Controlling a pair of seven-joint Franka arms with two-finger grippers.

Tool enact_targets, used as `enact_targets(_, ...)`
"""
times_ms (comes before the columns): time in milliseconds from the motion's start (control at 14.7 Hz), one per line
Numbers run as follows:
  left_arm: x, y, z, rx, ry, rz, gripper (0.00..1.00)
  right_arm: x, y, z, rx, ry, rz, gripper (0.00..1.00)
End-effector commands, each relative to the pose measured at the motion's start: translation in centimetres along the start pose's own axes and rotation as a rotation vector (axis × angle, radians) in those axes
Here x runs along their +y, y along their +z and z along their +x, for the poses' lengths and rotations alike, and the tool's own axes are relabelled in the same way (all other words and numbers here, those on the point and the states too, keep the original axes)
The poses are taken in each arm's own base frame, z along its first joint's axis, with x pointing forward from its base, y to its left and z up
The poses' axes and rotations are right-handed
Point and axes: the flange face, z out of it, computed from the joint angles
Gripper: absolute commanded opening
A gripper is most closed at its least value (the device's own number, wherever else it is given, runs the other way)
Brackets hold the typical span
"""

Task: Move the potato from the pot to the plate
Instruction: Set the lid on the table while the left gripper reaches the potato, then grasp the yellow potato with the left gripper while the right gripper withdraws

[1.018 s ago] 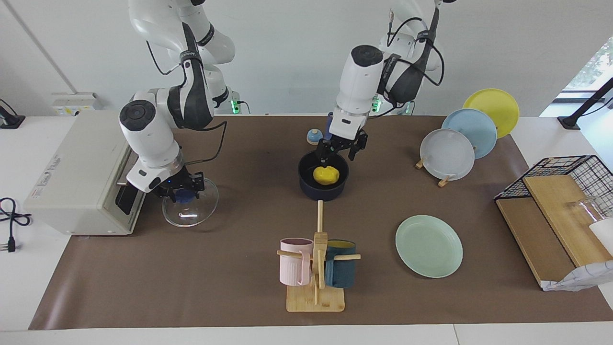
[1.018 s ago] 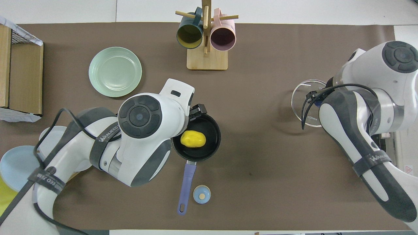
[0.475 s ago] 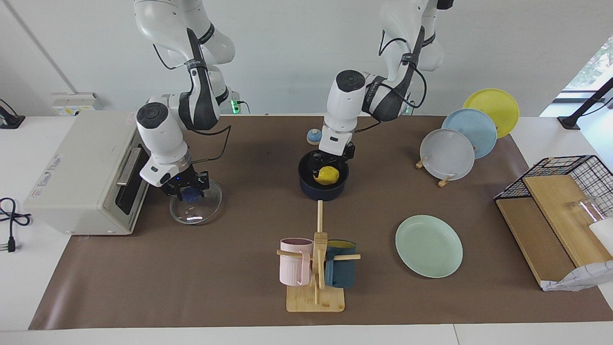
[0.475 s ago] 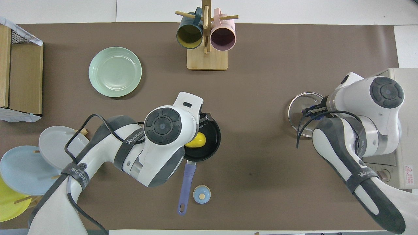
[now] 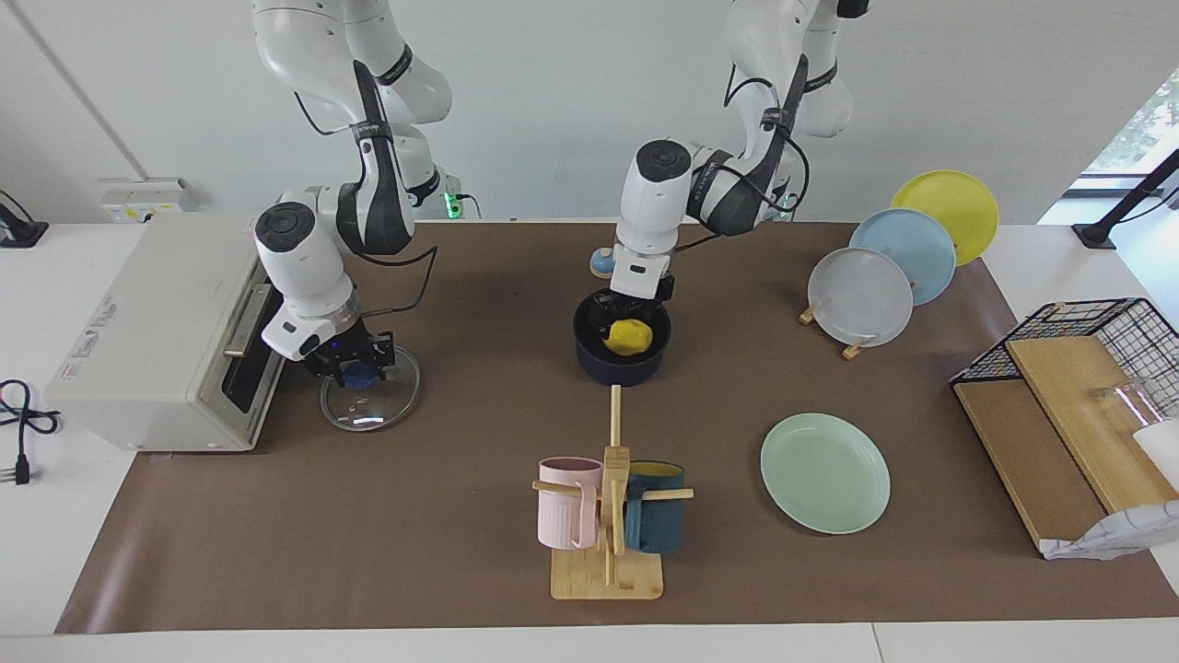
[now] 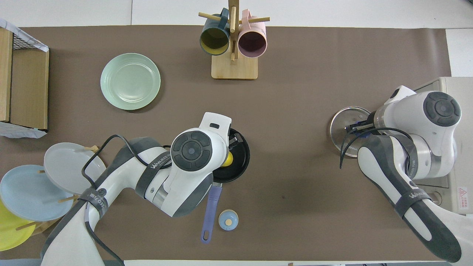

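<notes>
The yellow potato (image 5: 629,338) lies in the navy pot (image 5: 615,373) at mid-table; the pot's blue handle (image 6: 209,212) points toward the robots. My left gripper (image 5: 632,322) is about at the pot's rim, above the potato. In the overhead view the left hand covers most of the potato (image 6: 228,159) and part of the pot (image 6: 241,164). The mint green plate (image 5: 824,471) (image 6: 130,81) lies bare, farther from the robots than the pot, toward the left arm's end. My right gripper (image 5: 355,368) (image 6: 360,127) is shut on the blue knob of a glass lid (image 5: 373,405).
A mug rack (image 5: 608,516) with a pink and a dark blue mug stands farther out than the pot. A grey, a blue and a yellow plate stand in a rack (image 5: 861,295). A toaster oven (image 5: 157,331) is beside the lid. A small blue knob (image 5: 603,262) lies by the handle.
My left gripper has come down toward the potato in the pot. My right arm has lowered the glass lid, still holding its knob.
</notes>
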Motion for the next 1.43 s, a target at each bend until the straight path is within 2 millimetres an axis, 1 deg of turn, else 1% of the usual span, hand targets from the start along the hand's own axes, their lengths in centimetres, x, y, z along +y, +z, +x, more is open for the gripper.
enact_targets(0,-0.9,0.6,-0.7,0.012,-0.012,-0.026,1.0,-0.1,-0.6,0.0,0.01,0.003,0.007,1.0)
enact_targets(136,-1.1,1.9,-1.4,0.014,-0.004,-0.032,1.0,-0.1,-2.4,1.0,0.001,0.002,0.007,1.0)
enact_targets(204,-1.0,2.8,-1.5,0.009,-0.006,-0.023,1.0,-0.4,-4.1,1.9,-0.011,-0.005,0.007,1.0)
enact_targets(271,-0.8,3.4,-2.0,0.005,0.0,-0.017,1.0,-0.3,-6.6,2.7,-0.018,-0.006,0.006,1.0)
enact_targets(407,-0.8,3.9,-2.0,0.003,0.001,-0.013,1.0,0.5,-13.2,4.1,-0.056,0.005,0.006,1.0)
enact_targets(475,-0.8,4.3,-2.1,-0.001,0.001,-0.006,1.0,0.8,-16.4,4.4,-0.076,0.01,0.007,1.0)
enact_targets(543,-0.8,4.6,-2.2,-0.003,-0.005,-0.002,1.0,0.8,-18.9,4.4,-0.089,0.016,0.007,1.0)
enact_targets(611,-0.7,4.9,-2.5,-0.005,-0.007,0.002,1.0,0.7,-21.3,3.8,-0.085,0.035,0.004,1.0)
enact_targets(679,-0.7,5.3,-2.7,-0.007,-0.004,0.006,1.0,0.6,-23.4,2.9,-0.07,0.057,-0.002,1.0)
enact_targets(747,-0.6,5.3,-2.8,-0.007,-0.005,0.005,1.0,0.9,-25.1,2.0,-0.053,0.081,-0.007,1.0)
enact_targets(882,-0.6,5.4,-2.8,-0.006,-0.005,0.004,1.0,1.2,-27.0,0.8,-0.08,0.096,-0.005,1.0)
enact_targets(950,-0.6,5.3,-2.7,-0.004,-0.006,-0.001,1.0,1.3,-27.4,0.2,-0.12,0.099,0.001,1.0)
enact_targets(1018,-0.5,5.3,-2.7,-0.004,-0.003,-0.002,0.88,1.5,-27.5,-0.3,-0.14,0.105,0.005,1.0)
enact_targets(1086,-0.5,5.3,-2.7,-0.004,-0.003,-0.002,0.7,1.5,-27.8,-0.8,-0.14,0.11,0.004,1.0)
enact_targets(1154,-0.5,5.4,-2.7,-0.004,0.002,-0.001,0.54,1.3,-27.8,-0.8,-0.142,0.113,0.001,1.0)
enact_targets(1222,-0.6,5.4,-2.6,-0.005,0.003,0.001,0.42,1.6,-27.8,-0.5,-0.136,0.122,0.001,1.0)
enact_targets(1357,-0.5,5.1,-2.3,-0.002,0.0,-0.005,0.21,1.8,-28.2,-0.4,-0.123,0.127,0.004,1.0)
